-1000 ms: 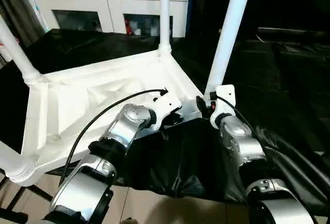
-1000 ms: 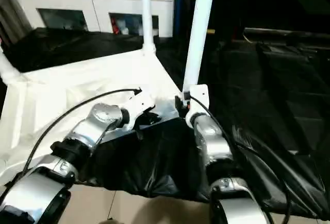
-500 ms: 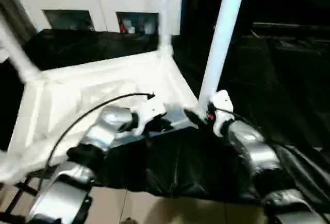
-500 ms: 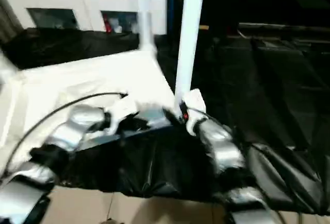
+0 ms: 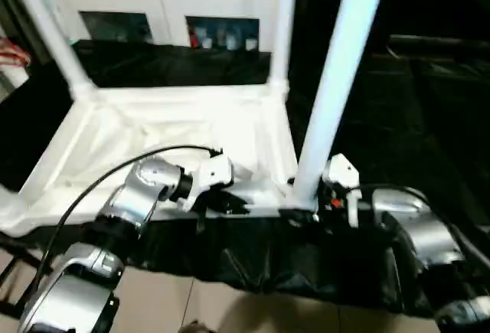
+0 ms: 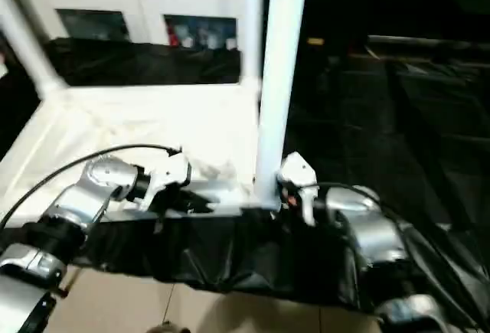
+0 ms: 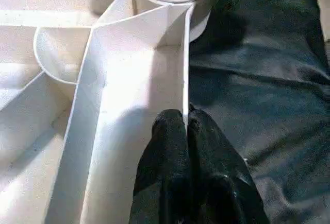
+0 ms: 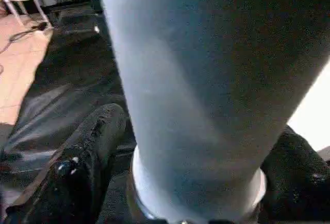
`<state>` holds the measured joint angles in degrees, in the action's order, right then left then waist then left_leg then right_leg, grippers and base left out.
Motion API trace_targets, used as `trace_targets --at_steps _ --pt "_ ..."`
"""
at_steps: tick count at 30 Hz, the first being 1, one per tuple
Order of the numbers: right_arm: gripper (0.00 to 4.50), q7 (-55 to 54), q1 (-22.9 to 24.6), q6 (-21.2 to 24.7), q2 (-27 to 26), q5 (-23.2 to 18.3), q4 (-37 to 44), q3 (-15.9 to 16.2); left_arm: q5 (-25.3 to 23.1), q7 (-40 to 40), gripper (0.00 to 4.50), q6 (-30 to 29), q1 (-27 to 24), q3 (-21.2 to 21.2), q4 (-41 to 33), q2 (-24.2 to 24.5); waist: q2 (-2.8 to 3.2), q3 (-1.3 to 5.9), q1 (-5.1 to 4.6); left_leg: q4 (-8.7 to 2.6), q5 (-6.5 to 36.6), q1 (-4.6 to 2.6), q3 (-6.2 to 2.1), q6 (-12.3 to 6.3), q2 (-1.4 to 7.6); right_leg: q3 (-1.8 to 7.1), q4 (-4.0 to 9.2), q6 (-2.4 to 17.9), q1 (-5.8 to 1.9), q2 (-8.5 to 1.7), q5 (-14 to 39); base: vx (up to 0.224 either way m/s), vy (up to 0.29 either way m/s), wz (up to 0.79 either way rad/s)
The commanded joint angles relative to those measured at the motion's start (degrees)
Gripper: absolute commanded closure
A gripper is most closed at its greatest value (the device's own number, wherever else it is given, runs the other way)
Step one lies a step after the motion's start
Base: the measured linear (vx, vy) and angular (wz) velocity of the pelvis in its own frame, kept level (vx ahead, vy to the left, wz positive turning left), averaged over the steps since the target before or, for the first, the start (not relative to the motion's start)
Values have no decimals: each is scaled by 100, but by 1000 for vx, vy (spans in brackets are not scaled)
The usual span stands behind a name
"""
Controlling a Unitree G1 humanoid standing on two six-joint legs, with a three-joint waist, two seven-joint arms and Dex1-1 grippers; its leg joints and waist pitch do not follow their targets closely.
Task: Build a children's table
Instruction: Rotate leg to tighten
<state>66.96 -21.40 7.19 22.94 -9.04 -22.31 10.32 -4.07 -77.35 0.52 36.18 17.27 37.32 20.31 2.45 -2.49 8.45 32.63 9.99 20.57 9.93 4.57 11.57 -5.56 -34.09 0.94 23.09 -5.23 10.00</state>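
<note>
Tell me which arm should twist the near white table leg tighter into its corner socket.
Right. The right gripper straddles the white plastic table leg at its base, while the left gripper pinches the white tabletop's rim.

A black sheet (image 5: 360, 264) is covering the work surface, wrinkling and hanging over the near edge above the tan floor (image 5: 214, 310). The children's table (image 5: 176, 130) is lying upside down directly on this sheet, ribbed underside facing up, legs standing upward. Its near rim is sitting close to the sheet's near edge.
</note>
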Motion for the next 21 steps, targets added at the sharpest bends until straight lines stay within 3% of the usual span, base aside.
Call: trace_targets --at_steps 1,7,13,16,21 --pt "118 359 28 43 -125 -85 319 445 114 133 450 93 148 29 -67 -121 -96 355 -6 -344 1217 -14 -18 -404 187 286 398 1138 -321 -361 1382 0 0 0" --pt "168 425 42 157 -114 -68 397 476 112 136 450 86 144 -6 -44 -116 -102 367 19 -330 1060 1 -22 -404 180 290 373 1091 -324 -358 1274 0 0 0" --pt "178 175 95 132 -297 -84 288 396 119 359 450 10 99 -86 -84 -154 -119 364 32 -328 1059 5 -19 -399 174 284 387 1041 -318 -371 1418 0 0 0" --pt "178 -553 67 45 -633 -8 -5 157 50 827 450 -184 134 -177 -76 -306 -76 354 13 -346 1178 -3 -33 -301 172 278 401 1027 -305 -373 1532 0 0 0" --pt "179 -1890 -30 127 -1171 173 -419 -174 -203 1488 450 -399 202 -88 45 -662 -78 340 -59 -377 1399 -32 -42 -144 157 279 457 917 -305 -365 1804 0 0 0"
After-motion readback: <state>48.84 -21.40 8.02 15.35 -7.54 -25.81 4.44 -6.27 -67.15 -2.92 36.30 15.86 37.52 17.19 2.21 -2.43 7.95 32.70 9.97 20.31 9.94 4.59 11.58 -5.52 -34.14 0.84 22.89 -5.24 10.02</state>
